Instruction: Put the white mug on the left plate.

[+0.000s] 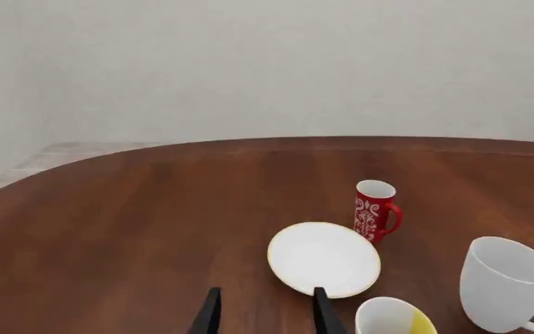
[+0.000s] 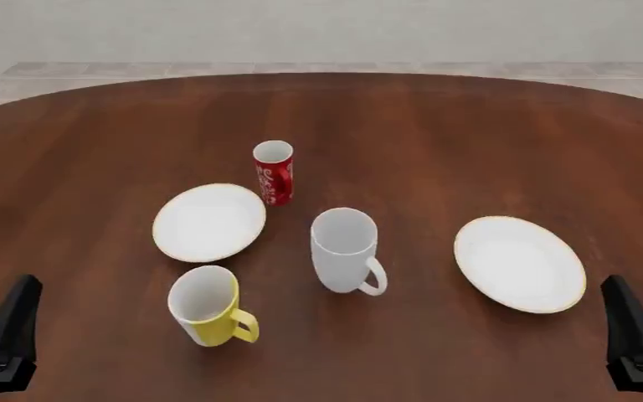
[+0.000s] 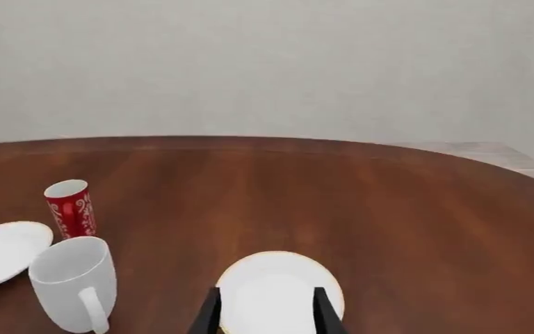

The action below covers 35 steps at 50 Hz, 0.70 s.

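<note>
Ceramic by its gloss, the white mug looks rigid, slippery and breakable, best pinched across its rim or handle, while both grippers, left and right, hang open and empty.

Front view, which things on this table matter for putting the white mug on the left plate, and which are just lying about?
Belong to the job:
tall glossy white mug
left gold-rimmed white plate

Just lying about:
yellow mug with white inside
red patterned cup
right gold-rimmed white plate
</note>
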Tool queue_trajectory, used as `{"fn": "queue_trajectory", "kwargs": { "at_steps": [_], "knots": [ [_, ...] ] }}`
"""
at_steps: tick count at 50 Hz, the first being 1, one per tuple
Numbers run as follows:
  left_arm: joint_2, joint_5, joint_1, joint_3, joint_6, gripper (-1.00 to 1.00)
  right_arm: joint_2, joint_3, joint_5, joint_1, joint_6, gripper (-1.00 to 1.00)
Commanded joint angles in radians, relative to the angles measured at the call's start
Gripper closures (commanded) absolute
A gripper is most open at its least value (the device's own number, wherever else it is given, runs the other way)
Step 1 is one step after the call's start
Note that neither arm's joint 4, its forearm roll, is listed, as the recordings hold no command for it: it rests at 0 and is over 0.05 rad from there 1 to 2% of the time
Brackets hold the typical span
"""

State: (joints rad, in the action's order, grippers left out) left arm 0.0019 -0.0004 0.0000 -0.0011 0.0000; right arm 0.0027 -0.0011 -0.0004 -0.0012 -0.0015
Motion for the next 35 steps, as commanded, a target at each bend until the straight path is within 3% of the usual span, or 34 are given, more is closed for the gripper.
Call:
{"fn": "queue_trajectory", "kwargs": {
  "at_steps": [1, 29, 35],
  "knots": [
    [0.006, -0.001, 0.0, -0.003, 0.0, -1.0, 0.006, -0.002, 0.001, -0.008, -0.008, -1.0],
    [0.006, -0.001, 0.0, -0.003, 0.0, -1.0, 0.0, -0.019, 0.024, -0.004, -0.025, -1.0],
    [0.006, -0.001, 0.0, -0.003, 0.0, -1.0, 0.014, -0.066, 0.05, -0.005, 0.0, -1.0]
  ]
}}
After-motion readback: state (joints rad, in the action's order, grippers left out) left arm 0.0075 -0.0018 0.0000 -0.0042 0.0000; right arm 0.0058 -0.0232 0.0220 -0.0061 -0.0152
